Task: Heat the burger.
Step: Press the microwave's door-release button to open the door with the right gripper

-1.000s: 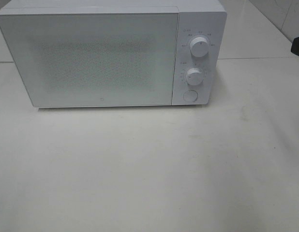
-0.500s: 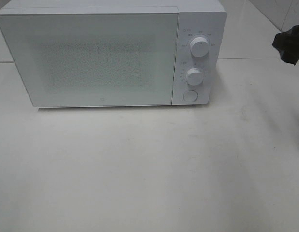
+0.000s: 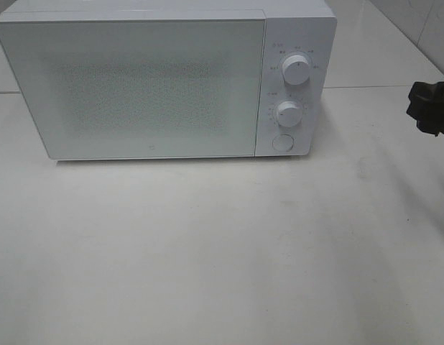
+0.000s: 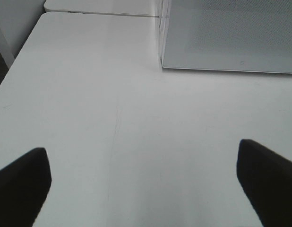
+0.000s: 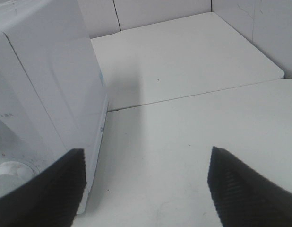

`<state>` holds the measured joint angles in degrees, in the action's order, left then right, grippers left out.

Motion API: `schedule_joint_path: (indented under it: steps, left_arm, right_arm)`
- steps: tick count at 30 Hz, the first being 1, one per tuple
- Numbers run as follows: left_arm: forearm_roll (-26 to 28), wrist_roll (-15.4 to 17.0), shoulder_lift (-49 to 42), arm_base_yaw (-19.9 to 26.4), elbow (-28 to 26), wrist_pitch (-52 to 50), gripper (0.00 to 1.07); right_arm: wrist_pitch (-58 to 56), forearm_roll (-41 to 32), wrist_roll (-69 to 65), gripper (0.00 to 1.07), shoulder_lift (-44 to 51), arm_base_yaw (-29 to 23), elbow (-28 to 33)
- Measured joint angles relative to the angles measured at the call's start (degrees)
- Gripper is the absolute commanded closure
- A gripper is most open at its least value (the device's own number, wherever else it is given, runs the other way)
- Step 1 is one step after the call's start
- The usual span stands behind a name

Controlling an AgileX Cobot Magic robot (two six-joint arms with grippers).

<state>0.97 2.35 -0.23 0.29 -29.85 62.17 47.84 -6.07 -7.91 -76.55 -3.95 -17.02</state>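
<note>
The burger is nowhere in view; the microwave [image 3: 136, 86] stands with its door shut. My left fingers [image 4: 23, 182] and right fingers [image 5: 245, 189] stand wide, empty. The right ones hover at its three o'clock. I judge the next move is a square press on the round button [image 3: 281, 142].

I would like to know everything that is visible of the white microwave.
The microwave is a white box, seemingly painted metal and plastic. Its wide door is shut and has a dotted mesh window. The panel at the right of its front carries an upper knob, a lower knob and a round button below them. It stands upright at the back of the white table; nothing else is seen touching it.
</note>
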Motion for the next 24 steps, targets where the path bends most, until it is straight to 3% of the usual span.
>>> schedule_joint_path:
  steps: [15,18,24]
  left_arm:
    - [0.00,0.00,0.00,0.00,0.00,0.00,0.06]
    - [0.00,0.00,0.00,0.00,0.00,0.00,0.06]
    - [0.00,0.00,0.00,0.00,0.00,0.00,0.06]
  right_arm:
    - [11.29,-2.52,-0.86,0.35,-0.06,0.00,11.23]
    - [12.09,-4.18,-1.15,0.35,-0.06,-1.83,12.03]
    - [13.01,-11.57,4.13,0.35,-0.06,-12.26,12.38]
